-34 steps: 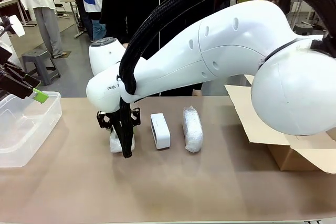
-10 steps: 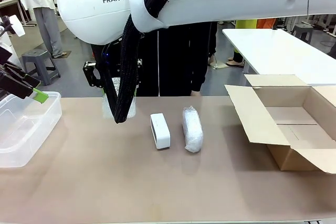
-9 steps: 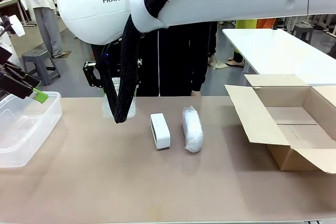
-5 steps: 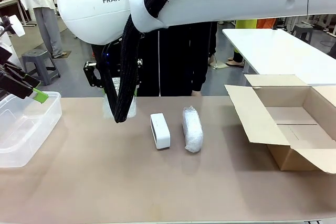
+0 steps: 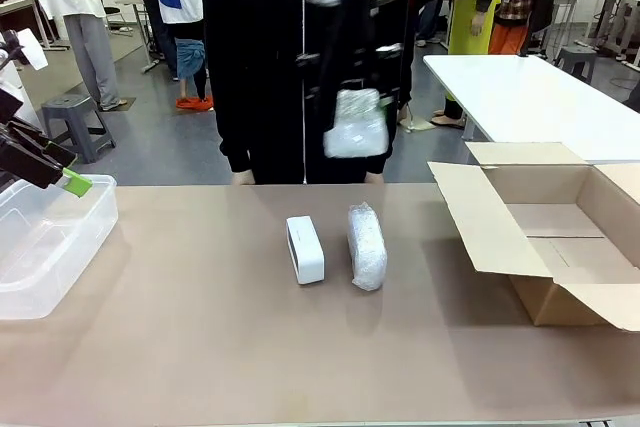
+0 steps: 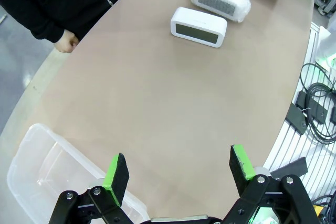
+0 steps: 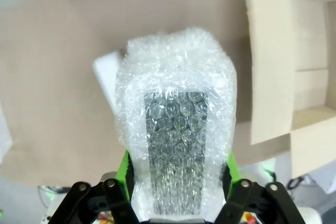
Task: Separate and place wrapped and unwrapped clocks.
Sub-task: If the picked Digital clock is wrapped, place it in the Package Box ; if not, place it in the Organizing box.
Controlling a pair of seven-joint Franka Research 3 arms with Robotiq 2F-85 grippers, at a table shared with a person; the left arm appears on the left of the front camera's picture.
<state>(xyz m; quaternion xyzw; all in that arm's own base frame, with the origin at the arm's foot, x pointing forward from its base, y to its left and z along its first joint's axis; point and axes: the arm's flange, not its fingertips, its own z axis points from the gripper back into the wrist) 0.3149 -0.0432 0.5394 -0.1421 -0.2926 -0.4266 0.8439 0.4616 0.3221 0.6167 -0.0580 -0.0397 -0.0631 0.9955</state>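
Table [image 5: 200, 347] well below right gripper [image 7: 176, 177], tight on wrapped clock [image 5: 355, 125], now rightward; left gripper [image 6: 177, 165] agape.

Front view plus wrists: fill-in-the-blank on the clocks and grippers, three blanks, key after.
The right gripper is shut on the raised bundle, wrapped in ____ wrap.
In the front view the bare clock lies on the table just ____ of the second bundle.
The left gripper has its jaws ____ near the clear bin.
Missing: bubble; left; open.

Blurred wrapped clock [image 5: 355, 125] high above table [image 5: 180, 347]
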